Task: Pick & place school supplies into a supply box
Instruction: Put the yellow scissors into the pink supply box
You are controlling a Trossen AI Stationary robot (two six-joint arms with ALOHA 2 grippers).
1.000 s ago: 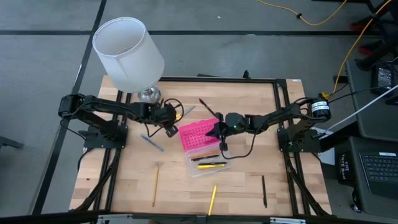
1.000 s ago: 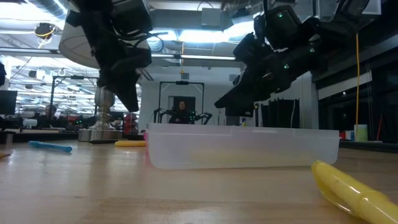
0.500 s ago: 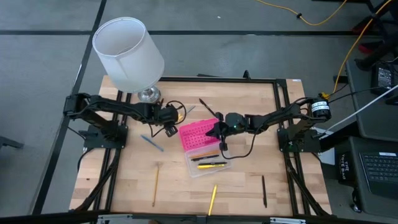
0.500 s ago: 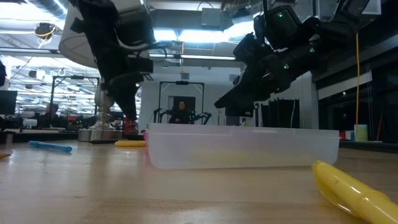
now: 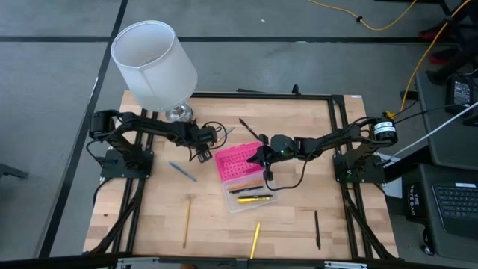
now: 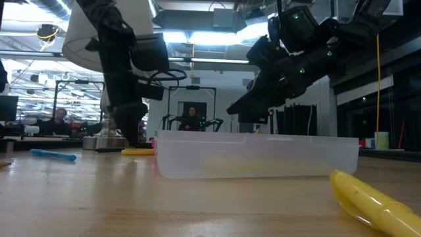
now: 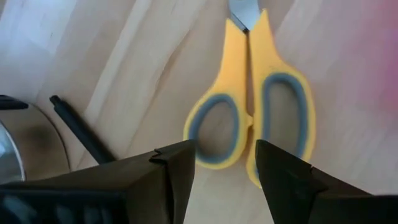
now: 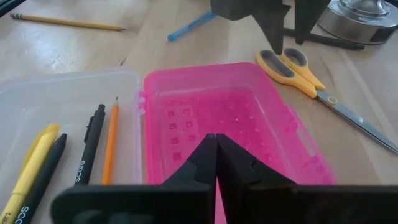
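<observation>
The yellow-handled scissors (image 7: 249, 106) lie flat on the table just left of the supply box, also seen in the right wrist view (image 8: 292, 68). My left gripper (image 7: 224, 168) stands open right above their handle loops, pointing steeply down, touching nothing. The supply box lies open, its pink lid (image 5: 239, 162) flat beside the clear base (image 5: 250, 196). The base holds a yellow pen (image 8: 28, 162), black pens (image 8: 90, 149) and an orange pencil (image 8: 111, 140). My right gripper (image 8: 216, 155) is shut over the lid's inside. My right gripper's shut fingertips stand over the pink lid's inside, slanting down from the table's right. I cannot tell whether they touch the lid.
A white-shaded lamp (image 5: 153, 63) stands at the far left, its metal foot (image 5: 178, 113) close behind my left gripper. Loose on the table lie a blue pen (image 5: 182, 172), a pencil (image 5: 187, 222), a yellow pen (image 5: 255, 239) and black pens (image 5: 317, 229) (image 5: 250, 131).
My left gripper has come down toward the scissors, from well above the table to just over their handles, rolling a little as it sank. The right gripper and the box have kept still.
</observation>
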